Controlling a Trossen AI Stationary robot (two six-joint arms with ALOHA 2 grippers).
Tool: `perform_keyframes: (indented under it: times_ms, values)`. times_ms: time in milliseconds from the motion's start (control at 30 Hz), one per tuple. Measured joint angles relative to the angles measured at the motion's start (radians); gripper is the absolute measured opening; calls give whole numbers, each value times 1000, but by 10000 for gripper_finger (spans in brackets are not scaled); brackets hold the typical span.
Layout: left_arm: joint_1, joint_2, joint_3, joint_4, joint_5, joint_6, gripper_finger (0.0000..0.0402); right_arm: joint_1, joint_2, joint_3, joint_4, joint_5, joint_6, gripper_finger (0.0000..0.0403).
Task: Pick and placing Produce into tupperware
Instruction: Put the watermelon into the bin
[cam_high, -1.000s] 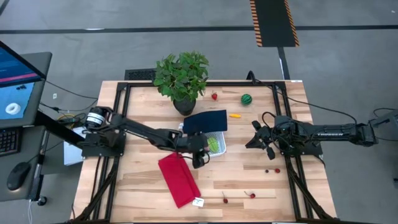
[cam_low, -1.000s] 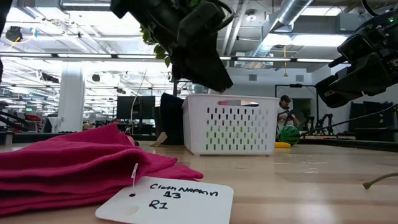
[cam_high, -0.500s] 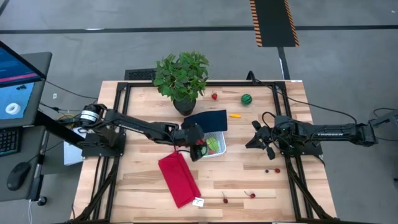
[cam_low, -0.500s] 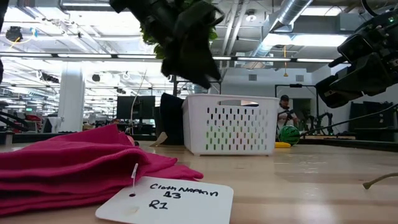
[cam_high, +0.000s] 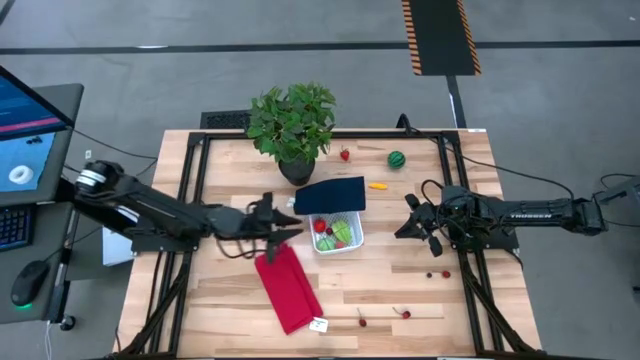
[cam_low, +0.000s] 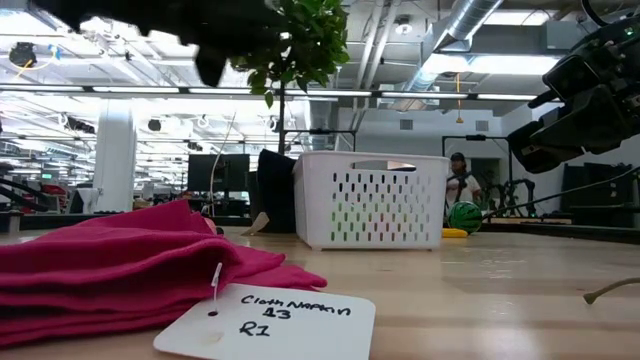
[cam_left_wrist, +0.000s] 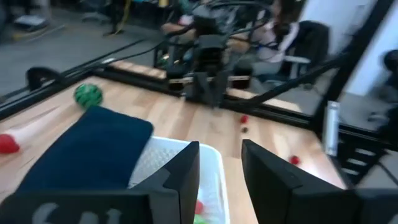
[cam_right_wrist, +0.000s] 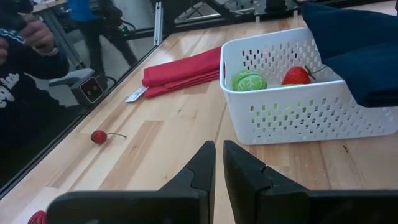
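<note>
White perforated plastic: the tupperware (cam_high: 337, 234) sits near table centre, a square slotted basket, a folded dark navy cloth (cam_high: 330, 195) lying over the rim at the 12 o'clock side. Inside, the right wrist view shows a green ribbed piece (cam_right_wrist: 249, 81) beside a red strawberry (cam_right_wrist: 297, 75), touching or nearly so.

Left to right, high view:
- Left gripper (cam_high: 283, 226) at 9 o'clock of the tupperware, above the top edge of the red cloth (cam_high: 288, 288). Fingers (cam_left_wrist: 184, 167) apart by a moderate gap, nothing between them.
- Red cloth folded, at 7 o'clock of the tupperware, white tag (cam_low: 265, 320) at its near end.
- Potted plant (cam_high: 292, 125) at 11 o'clock of the tupperware, just behind the navy cloth.
- Second strawberry (cam_high: 345, 155) at 12 o'clock, near the far table edge.
- Orange elongated piece (cam_high: 378, 185) at 1 o'clock.
- Striped dark-green round piece (cam_high: 397, 159) farther out at 1 o'clock.
- Small red berries (cam_high: 404, 313) at 5 o'clock near the front edge; another (cam_high: 361, 321) close by.
- Right gripper (cam_high: 410, 217) at 3 o'clock of the tupperware, well apart from it, above the table. Fingers (cam_right_wrist: 202, 163) nearly together, a thin slit only, holding nothing.
- Tiny berries (cam_high: 445, 273) at 4 o'clock, below the right gripper.
</note>
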Motion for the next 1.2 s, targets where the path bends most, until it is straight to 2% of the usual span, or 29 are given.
perform_keyframes:
  times_ms: [167, 367, 633, 900, 1000, 1133, 1200]
  values:
    - [-54, -133, -113, 55, -30, 36, 101, 0, 0, 0, 0, 0, 0, 56]
    - [-78, -240, -168, 56, -114, 137, 101, 0, 0, 0, 0, 0, 0, 56]
    - [-80, -340, -177, 26, -71, 223, 101, 0, 0, 0, 0, 0, 0, 56]
    - [-80, -392, -177, -58, -64, 222, 100, 0, 0, 0, 5, 0, -2, 56]
    - [-80, -412, -177, -61, -19, 224, 100, 0, 0, 0, 61, 24, -8, 56]
    - [-80, -431, -177, -54, 40, 255, 100, 8, 0, 0, 178, 41, 216, 56]
    - [-80, -440, -177, -37, 54, 255, 100, 7, 1, 0, 254, 138, 259, 56]
